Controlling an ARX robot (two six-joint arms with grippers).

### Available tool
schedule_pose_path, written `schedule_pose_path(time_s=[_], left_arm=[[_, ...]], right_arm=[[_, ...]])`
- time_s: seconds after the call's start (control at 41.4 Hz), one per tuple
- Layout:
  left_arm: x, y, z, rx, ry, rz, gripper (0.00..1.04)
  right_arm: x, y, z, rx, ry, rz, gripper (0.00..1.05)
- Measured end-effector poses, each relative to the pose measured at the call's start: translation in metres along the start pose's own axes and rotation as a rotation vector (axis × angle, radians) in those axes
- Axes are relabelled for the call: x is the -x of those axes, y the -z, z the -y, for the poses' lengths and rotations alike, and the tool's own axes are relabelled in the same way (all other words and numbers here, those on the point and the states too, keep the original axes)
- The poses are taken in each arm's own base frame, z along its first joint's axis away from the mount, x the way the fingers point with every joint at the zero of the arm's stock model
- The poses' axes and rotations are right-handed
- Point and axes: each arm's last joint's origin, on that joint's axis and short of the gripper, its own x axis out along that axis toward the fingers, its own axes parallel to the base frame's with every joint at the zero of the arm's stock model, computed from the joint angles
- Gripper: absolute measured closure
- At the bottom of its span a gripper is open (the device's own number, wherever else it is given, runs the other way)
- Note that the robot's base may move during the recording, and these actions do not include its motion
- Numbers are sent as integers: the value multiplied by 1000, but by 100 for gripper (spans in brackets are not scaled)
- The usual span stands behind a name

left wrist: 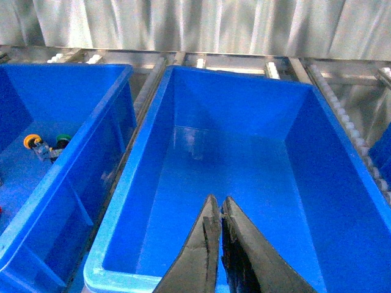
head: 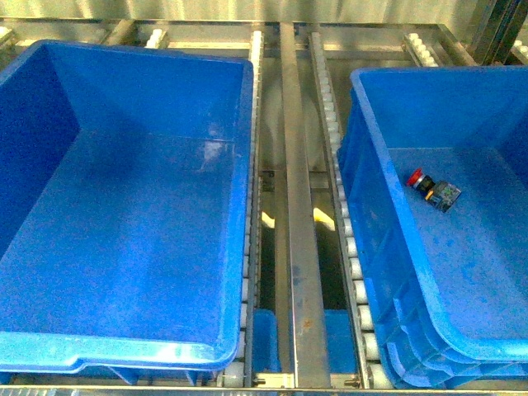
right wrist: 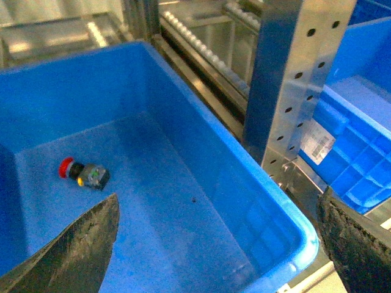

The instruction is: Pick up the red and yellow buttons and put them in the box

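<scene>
The box (head: 478, 264), a large deep blue bin on the right, holds one red button (head: 431, 189) lying on its side on the floor. In the right wrist view the red button (right wrist: 82, 173) lies ahead of my right gripper (right wrist: 220, 196), which hangs open and empty above the box (right wrist: 159, 207) near its rim. My left gripper (left wrist: 220, 200) is shut on nothing over the empty twin bin (left wrist: 244, 165). A yellow button (left wrist: 32, 142) lies in a further blue bin (left wrist: 36, 195) beside the twin. Neither arm shows in the front view.
The empty twin bin (head: 124, 247) fills the left of the front view. Metal roller rails (head: 301, 206) run between the two bins. A green-capped switch (left wrist: 63, 140) lies beside the yellow one. A perforated metal post (right wrist: 293, 79) and blue crates (right wrist: 354, 140) stand beyond the box.
</scene>
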Motion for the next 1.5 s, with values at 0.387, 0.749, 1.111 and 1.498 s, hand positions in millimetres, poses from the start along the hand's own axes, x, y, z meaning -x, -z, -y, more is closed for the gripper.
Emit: schedule_pose_path(time_s=[0.387, 0.749, 1.111, 1.498], left_arm=[[0, 0, 0, 0, 0, 0, 103], [0, 0, 0, 0, 0, 0, 103], [0, 0, 0, 0, 0, 0, 103], [0, 0, 0, 0, 0, 0, 103]], right_arm=[[12, -6, 22, 36, -399, 131, 75], [24, -9, 29, 38, -385, 149, 102], [35, -8, 34, 37, -385, 152, 102], [50, -3, 40, 39, -387, 141, 102]])
